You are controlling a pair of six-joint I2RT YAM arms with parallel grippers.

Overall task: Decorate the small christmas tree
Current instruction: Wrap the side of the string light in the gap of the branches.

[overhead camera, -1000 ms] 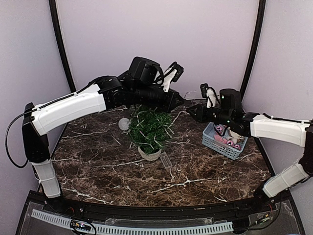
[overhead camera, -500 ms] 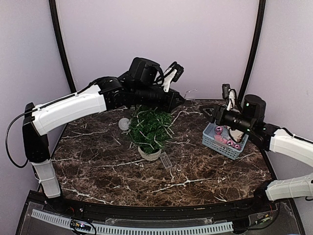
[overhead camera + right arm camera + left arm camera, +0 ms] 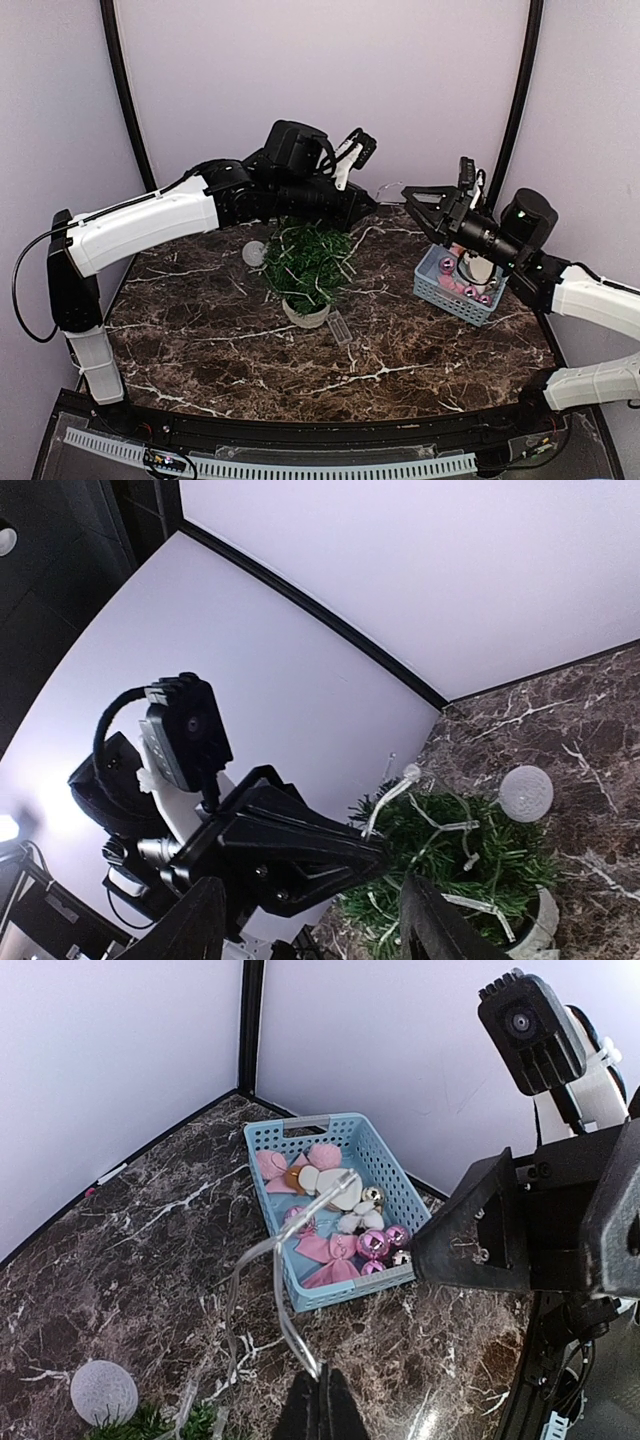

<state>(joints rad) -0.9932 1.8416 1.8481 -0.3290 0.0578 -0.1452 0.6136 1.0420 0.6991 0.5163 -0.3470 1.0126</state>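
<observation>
Left claw: your left claw (image 3: 320,1407) is pressed together, pinching the end of a clear cord (image 3: 283,1305) between its tips.
Clear cord: it rises from the pinch, loops, and sticks out in the air toward the right claw; in the right wrist view pale strands lie draped across the branches.
Left claw position: it hangs above the small christmas tree (image 3: 305,262), at the tree's far right, not touching the needles.
Right claw: your right claw (image 3: 420,210) is spread, nothing between its fingers (image 3: 205,925).
Right claw position: raised in the air over the far left corner of the blue basket (image 3: 448,297), its tips pointing left toward your left claw, with a gap between the two.
Small christmas tree: upright in its pale round pot (image 3: 306,316), left of the table's (image 3: 200,340) middle, well apart from the basket.
Beside the tree: a white ball (image 3: 254,253) rests on the table just to the tree's far left, close against the branches.
Basket contents: pink baubles (image 3: 375,1243), pink bows and some pale pieces, piled together.
In front of the pot: a small clear piece (image 3: 340,328) lies on the table just right of the pot; you cannot tell what it is.
</observation>
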